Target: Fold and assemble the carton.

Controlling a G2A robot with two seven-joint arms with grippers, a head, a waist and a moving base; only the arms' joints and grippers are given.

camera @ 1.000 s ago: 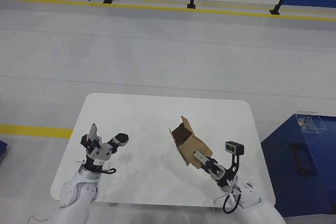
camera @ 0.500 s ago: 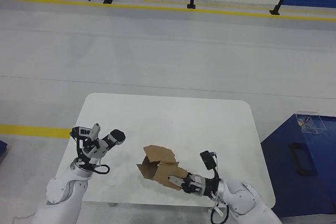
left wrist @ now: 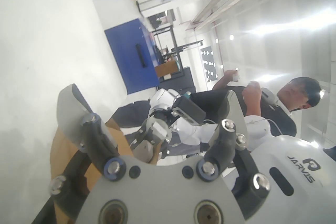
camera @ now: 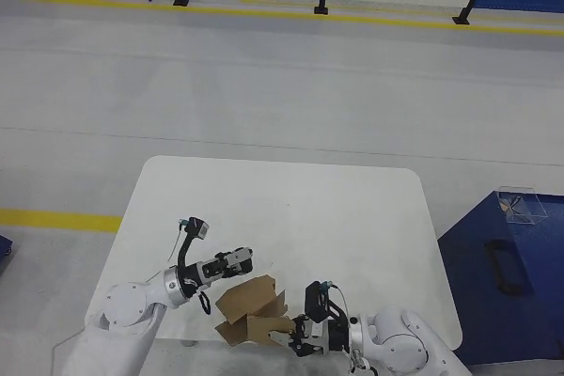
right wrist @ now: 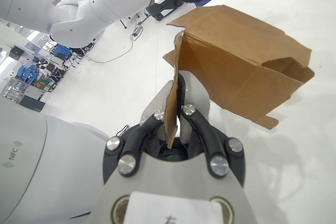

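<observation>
A brown cardboard carton [camera: 252, 308], partly opened with loose flaps, lies on its side near the front edge of the white table [camera: 338, 207]. My right gripper [camera: 289, 330] is at the carton's near right end, shut on one flap; the right wrist view has that flap pinched between the fingers [right wrist: 175, 96], with the carton body [right wrist: 236, 59] beyond. My left gripper [camera: 242, 255] hovers just past the carton's far edge, open and holding nothing. In the left wrist view its fingers [left wrist: 76, 101] stand wide apart, with the carton [left wrist: 63, 146] behind them.
A blue cabinet [camera: 517, 273] stands off the table's right side, with a clear plastic box [camera: 522, 202] on top. The table's back half is bare white surface. The carton overhangs close to the table's front edge.
The right gripper has carried the carton left and toward the front edge, turning it onto its side. The left arm has swung right, from the table's left side toward the carton.
</observation>
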